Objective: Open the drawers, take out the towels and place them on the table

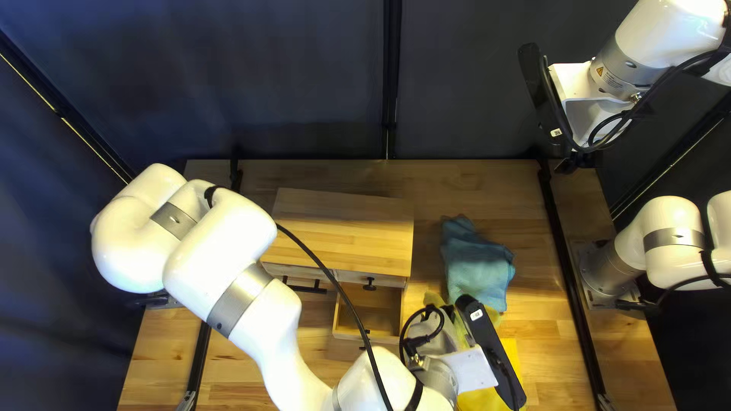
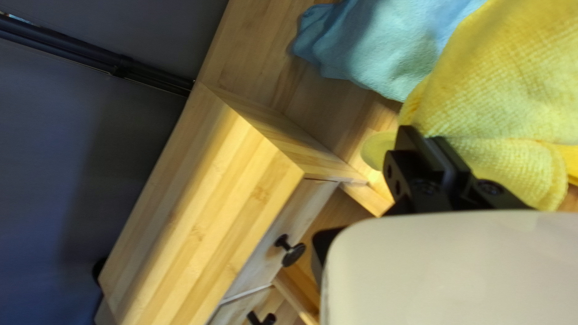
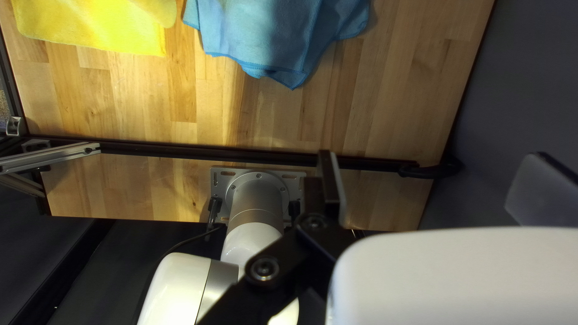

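We see the yellow towel (image 2: 496, 90) as a soft, nubbly cloth, bright lemon, bunched into thick folds with one rounded lobe poking out beside the finger links. Our left gripper (image 2: 408, 153) is clenched on it, and the cloth bulges out just past the black fingers and spreads ahead of them. In the top left view this towel sits at the lower right of the frame, on the table (image 1: 485, 182) and mostly under the left wrist. Only a yellow patch shows at the bottom edge and a small tuft nearer the blue towel (image 1: 477, 262). That blue one lies crumpled in the right middle of the frame, touching the yellow one at its near end. To its left stands the wooden drawer chest (image 1: 345, 234), whose right-hand drawer (image 1: 368, 314) is pulled out toward the near edge. Our right gripper (image 3: 433, 180) hangs released, raised at the upper right of the frame, well apart from both towels.
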`<state>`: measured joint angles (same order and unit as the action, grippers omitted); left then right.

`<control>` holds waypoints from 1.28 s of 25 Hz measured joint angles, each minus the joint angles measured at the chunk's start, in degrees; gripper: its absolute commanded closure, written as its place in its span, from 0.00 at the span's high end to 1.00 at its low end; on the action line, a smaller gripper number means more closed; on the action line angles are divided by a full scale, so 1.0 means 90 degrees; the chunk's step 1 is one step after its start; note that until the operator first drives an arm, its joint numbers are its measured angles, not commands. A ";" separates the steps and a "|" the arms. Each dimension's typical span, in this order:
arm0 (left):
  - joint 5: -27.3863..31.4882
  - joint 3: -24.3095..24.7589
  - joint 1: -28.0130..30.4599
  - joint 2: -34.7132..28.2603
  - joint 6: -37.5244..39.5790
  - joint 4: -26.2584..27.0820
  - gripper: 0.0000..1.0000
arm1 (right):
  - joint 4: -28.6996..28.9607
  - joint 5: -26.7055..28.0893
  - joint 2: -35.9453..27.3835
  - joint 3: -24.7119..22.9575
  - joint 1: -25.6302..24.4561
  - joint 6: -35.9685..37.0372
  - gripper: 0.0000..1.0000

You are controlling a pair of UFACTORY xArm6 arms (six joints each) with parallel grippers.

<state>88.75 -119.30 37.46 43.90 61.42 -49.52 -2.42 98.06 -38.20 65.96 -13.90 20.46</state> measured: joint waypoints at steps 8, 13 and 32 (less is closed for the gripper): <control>0.0068 -0.0997 0.0063 0.0777 -0.0179 0.0205 0.00 | 0.0000 0.0000 0.0000 0.0000 0.0000 0.0000 1.00; -0.0023 -0.1063 0.0066 0.0872 -0.0240 0.0378 0.00 | 0.0000 0.0000 0.0000 0.0000 0.0000 0.0000 1.00; -0.0240 -0.2620 0.0156 0.1940 -0.0593 0.1238 0.20 | 0.0000 0.0000 0.0000 0.0000 0.0000 0.0000 1.00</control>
<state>86.59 -142.88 38.86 61.36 56.08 -38.37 -2.42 98.06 -38.21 65.96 -13.90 20.46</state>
